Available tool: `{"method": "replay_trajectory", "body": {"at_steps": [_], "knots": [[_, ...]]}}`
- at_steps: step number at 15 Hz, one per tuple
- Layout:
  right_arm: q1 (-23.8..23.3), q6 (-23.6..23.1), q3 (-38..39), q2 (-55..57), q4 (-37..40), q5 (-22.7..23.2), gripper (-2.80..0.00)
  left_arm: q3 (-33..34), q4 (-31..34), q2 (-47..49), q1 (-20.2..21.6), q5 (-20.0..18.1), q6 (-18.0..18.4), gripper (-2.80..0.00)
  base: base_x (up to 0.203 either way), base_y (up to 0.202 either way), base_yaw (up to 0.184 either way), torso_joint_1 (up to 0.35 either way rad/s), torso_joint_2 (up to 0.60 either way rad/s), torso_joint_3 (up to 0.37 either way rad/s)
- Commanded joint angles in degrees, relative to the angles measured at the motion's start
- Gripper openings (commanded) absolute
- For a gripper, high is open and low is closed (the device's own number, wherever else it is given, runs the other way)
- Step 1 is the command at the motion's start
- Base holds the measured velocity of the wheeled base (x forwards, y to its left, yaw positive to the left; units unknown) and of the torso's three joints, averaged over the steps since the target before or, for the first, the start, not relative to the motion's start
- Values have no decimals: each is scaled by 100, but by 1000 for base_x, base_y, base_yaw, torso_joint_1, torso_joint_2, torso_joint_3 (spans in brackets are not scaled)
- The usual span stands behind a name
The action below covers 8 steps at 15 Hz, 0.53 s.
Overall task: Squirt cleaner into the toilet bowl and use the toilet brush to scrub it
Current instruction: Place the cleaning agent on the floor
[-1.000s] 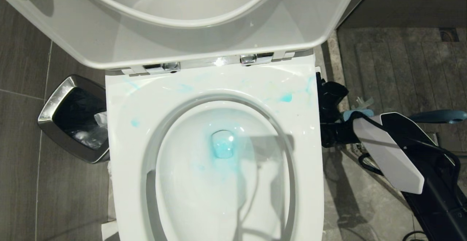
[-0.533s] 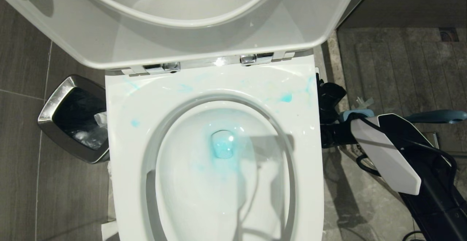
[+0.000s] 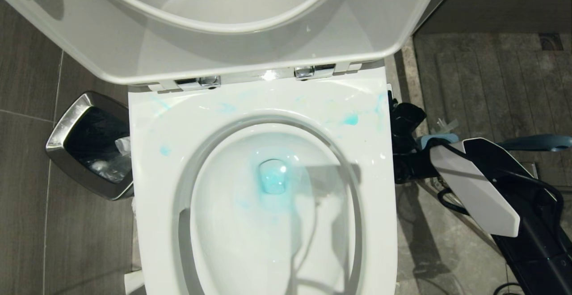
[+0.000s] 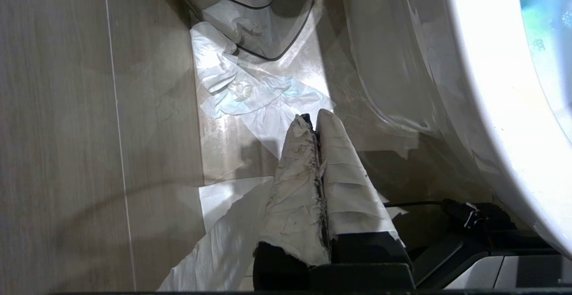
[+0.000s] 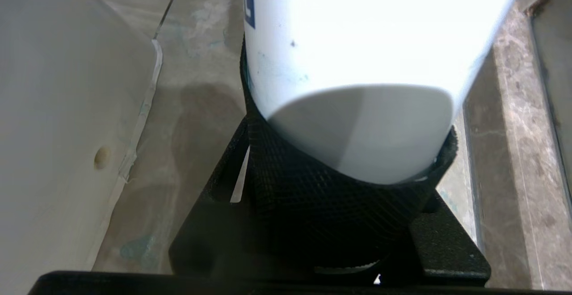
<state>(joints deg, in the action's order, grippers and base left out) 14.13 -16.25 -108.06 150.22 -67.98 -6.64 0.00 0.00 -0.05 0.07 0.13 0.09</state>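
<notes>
The toilet bowl fills the middle of the head view, with its lid and seat tipped up at 12 o'clock. Blue cleaner sits in the water at the bottom of the bowl, and blue smears mark the white rim at 1 o'clock and at 9 o'clock. The right hand is low beside the toilet at 3 o'clock, over the grey floor. In the right wrist view its black fingers are closed around a white cleaner bottle with dark print on its side. The bottle's cap is not in view. Just past the right arm at 3 o'clock, the blue handle of the toilet brush pokes out sideways. A small bin with a shiny steel rim and a black bag stands on the floor at 9 o'clock, close to the toilet. The left hand hangs low near the toilet's side, its two cloth-wrapped fingers pressed together and holding nothing. Crumpled white paper lies on the floor under it, next to the bin.
</notes>
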Motion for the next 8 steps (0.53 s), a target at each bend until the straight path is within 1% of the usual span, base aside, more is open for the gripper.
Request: {"method": "replay_trajectory", "body": {"at_steps": [1,8], "knots": [[2,-10,73,-23,-296,-4,-280,0,0,5,1,4,-1,-280,0,0,0,0,0,0],[2,-1,136,-107,-664,32,-280,0,0,5,2,-4,-1,-280,0,0,0,0,0,0]]}}
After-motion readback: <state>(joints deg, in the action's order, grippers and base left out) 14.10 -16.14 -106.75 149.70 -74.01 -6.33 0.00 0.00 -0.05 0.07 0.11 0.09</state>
